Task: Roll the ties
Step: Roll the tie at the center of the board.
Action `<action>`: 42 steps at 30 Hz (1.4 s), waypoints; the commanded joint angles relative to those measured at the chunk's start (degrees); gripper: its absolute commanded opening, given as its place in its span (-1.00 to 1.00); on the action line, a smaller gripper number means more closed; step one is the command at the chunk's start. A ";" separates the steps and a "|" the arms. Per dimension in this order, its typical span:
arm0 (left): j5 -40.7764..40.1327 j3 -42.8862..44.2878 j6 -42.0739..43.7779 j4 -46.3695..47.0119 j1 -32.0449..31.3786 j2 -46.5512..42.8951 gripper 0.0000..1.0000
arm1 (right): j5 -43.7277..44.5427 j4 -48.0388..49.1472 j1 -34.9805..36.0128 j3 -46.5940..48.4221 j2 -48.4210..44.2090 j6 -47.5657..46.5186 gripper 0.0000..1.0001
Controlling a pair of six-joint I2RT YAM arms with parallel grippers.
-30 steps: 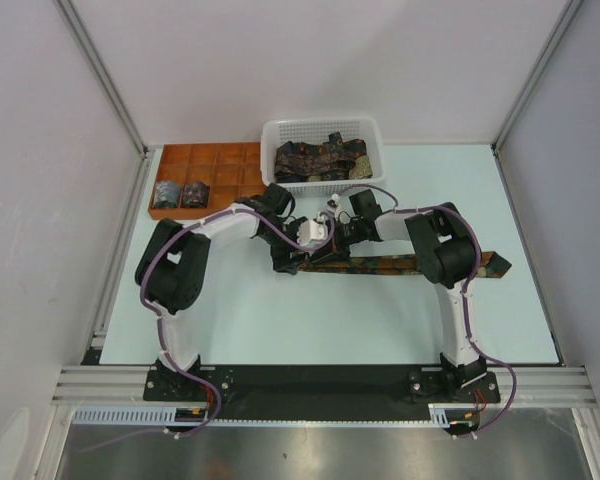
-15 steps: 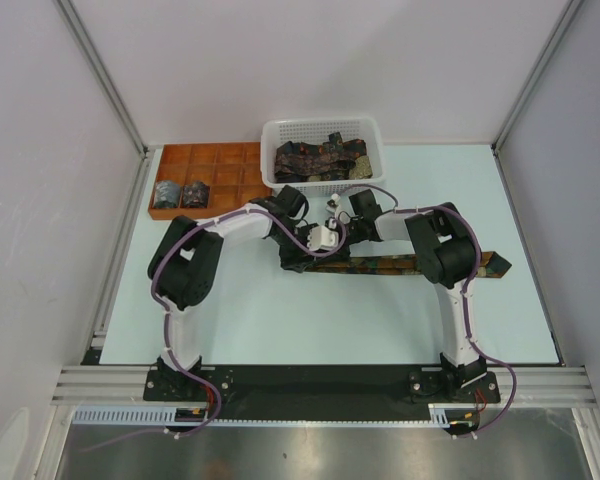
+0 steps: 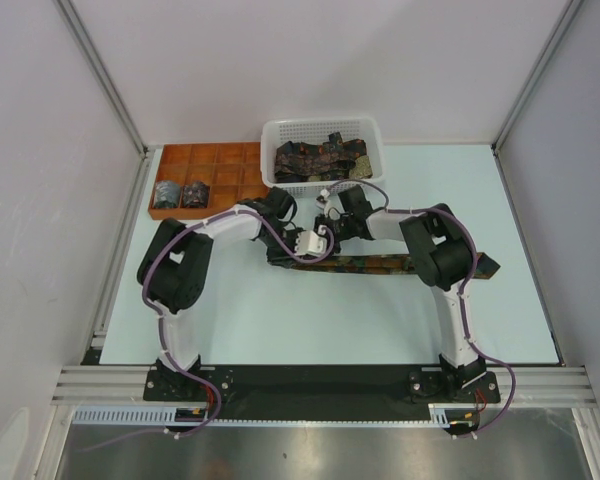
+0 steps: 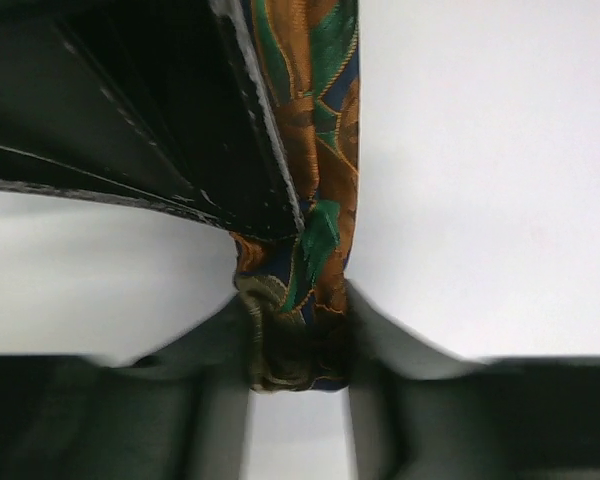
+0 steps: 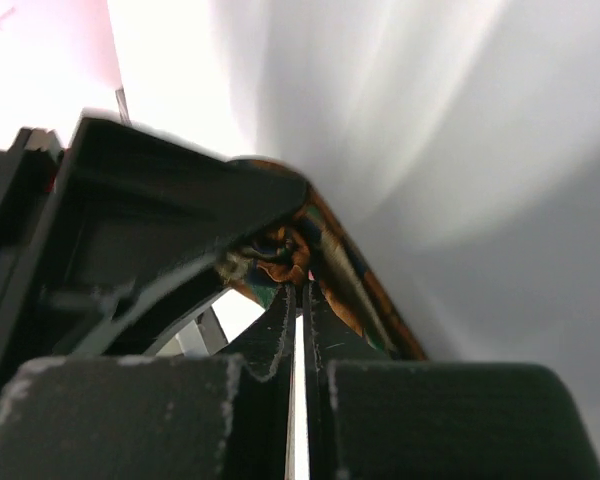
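In the overhead view, the tray sits on the desk at the upper left. Two rolled ties fill neighbouring compartments in its front row, at the left end. Just right of the tray stands the basket, with loose ties heaped inside it.

Below the basket, near the middle of the frame, the two arms meet. The left end effector is down at the left end of a tie that lies flat on the desk. The left wrist view shows it pinching that tie: the bunched, curled end of the fabric sits squeezed between the two fingers at the lower centre. The rest of the strip runs up to the top of the frame, showing orange, green and gold.

The right end effector is just above and to the right of the left one, close against it. In the right wrist view its fingers are pressed nearly together, with only a thin bright slit between them. Their tips reach the folded end of the tie at the centre. I cannot tell whether any fabric is caught there.

From that meeting point the tie stretches right across the desk, passes under the right arm's elbow, and ends near the right edge of the desk.
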 commanded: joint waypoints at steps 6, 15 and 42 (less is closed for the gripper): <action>2.31 -0.89 -4.29 -1.75 3.34 -4.01 0.32 | 2.39 -1.78 0.86 1.28 1.75 -2.31 -1.00; 8.20 -0.63 -9.39 1.94 4.93 -4.72 0.40 | 5.46 -5.56 0.60 1.28 2.81 -4.77 -1.00; 5.57 6.93 -9.93 -2.09 -3.33 3.10 -0.17 | 4.07 -0.12 1.39 -1.79 1.58 -0.48 -1.00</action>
